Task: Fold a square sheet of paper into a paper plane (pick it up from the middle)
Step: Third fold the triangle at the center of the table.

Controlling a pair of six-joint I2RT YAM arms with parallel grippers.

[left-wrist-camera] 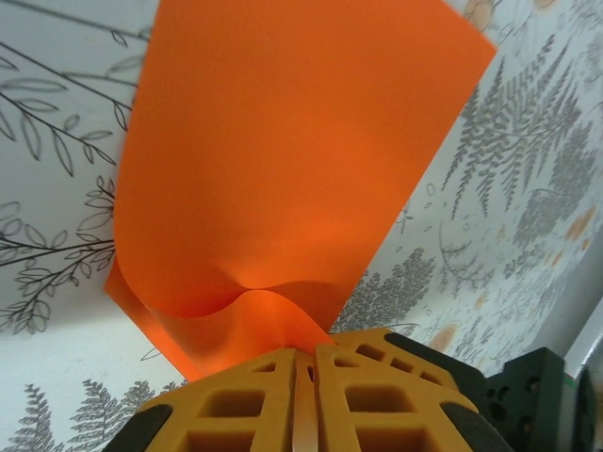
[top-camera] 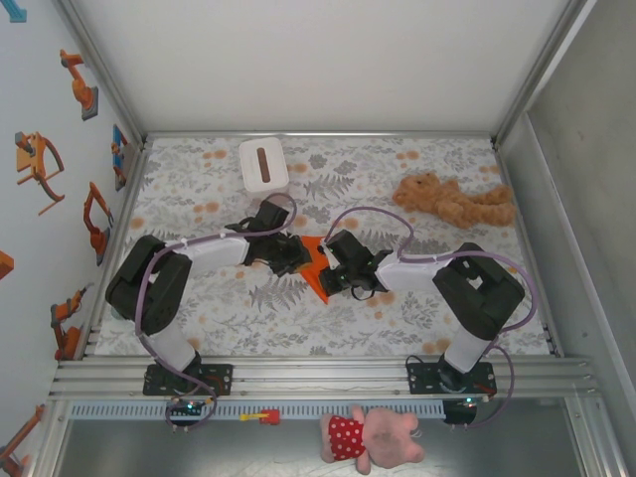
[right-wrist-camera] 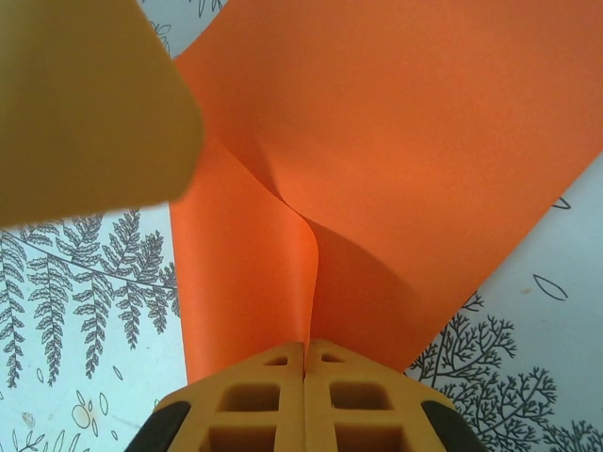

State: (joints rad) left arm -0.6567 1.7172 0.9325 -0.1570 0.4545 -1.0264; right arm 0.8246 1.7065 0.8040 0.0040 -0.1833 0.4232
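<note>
Robot lab test cell. Aluminium frame rail along the near edge, left arm and right arm bolted to it. Plain white panel walls, robot-arm stickers on the left wall. Worktop under leaf-print cloth. Tan plush toy on it, pink plush toy beyond the rail.

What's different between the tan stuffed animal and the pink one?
The tan plush toy lies on the patterned table, far right; the pink plush toy lies off it, beyond the near rail. The pink one wears a red dotted garment; the tan one shows none. Both are soft toys lying down, untouched.
</note>
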